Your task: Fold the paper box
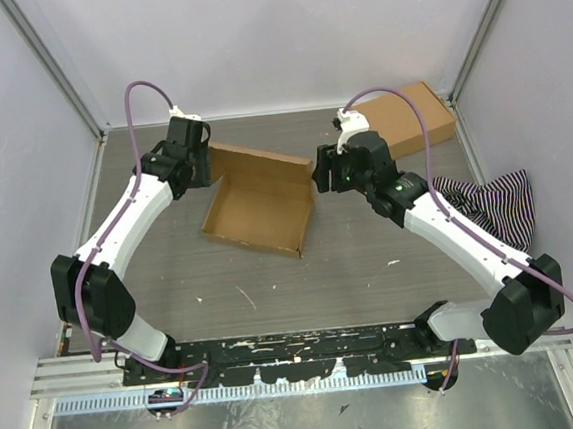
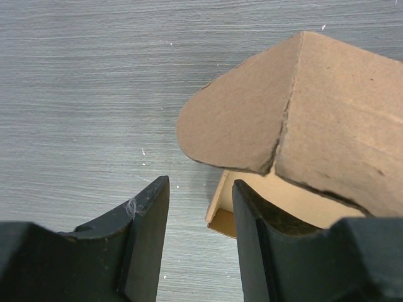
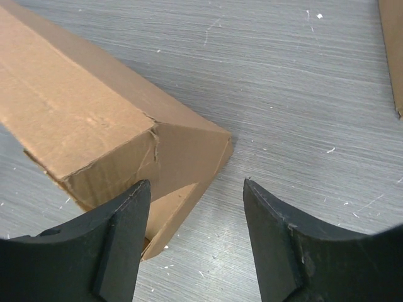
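Paper box (image 1: 259, 205) lies between left gripper (image 1: 200, 170) and right gripper (image 1: 319, 172).

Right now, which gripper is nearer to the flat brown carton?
Right. The right gripper sits just left of the flat brown carton; the left gripper is beyond the paper box, farther left.

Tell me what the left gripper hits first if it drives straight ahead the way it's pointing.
Most likely the rounded tab of the paper box, which sits just ahead of the open left gripper. Depth is unclear, so it might pass under the tab and reach the table instead.
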Available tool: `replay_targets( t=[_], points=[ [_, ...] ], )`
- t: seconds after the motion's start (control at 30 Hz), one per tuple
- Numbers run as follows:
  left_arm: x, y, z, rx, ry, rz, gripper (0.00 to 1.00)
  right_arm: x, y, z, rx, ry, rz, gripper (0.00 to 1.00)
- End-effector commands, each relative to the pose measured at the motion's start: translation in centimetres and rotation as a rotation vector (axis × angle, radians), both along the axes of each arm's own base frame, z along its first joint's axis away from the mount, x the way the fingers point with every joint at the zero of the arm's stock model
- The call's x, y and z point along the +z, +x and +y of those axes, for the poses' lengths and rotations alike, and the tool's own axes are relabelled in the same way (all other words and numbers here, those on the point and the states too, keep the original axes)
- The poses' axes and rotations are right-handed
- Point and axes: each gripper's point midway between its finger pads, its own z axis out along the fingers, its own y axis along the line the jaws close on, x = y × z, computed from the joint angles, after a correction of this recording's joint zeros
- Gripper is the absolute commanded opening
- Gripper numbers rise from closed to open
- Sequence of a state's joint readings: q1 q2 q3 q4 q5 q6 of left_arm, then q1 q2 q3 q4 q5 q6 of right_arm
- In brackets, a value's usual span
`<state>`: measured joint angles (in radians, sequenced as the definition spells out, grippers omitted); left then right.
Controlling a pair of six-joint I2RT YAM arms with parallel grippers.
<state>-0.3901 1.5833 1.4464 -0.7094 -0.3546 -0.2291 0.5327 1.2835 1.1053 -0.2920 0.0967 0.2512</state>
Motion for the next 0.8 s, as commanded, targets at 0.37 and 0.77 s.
replay_targets(
  t=[0.37, 0.77],
  points=[
    [1.5, 0.0, -0.1, -0.003, -0.019, -0.045, 0.5, 3.5, -2.1, 0.9, 0.093, 0.049, -0.031, 0.67],
    [1.4, -0.3, -0.2, -0.004, -0.032, -0.041, 0.49, 2.4, -3.8, 0.7, 0.147, 0.016, 0.001, 0.64]
  ],
)
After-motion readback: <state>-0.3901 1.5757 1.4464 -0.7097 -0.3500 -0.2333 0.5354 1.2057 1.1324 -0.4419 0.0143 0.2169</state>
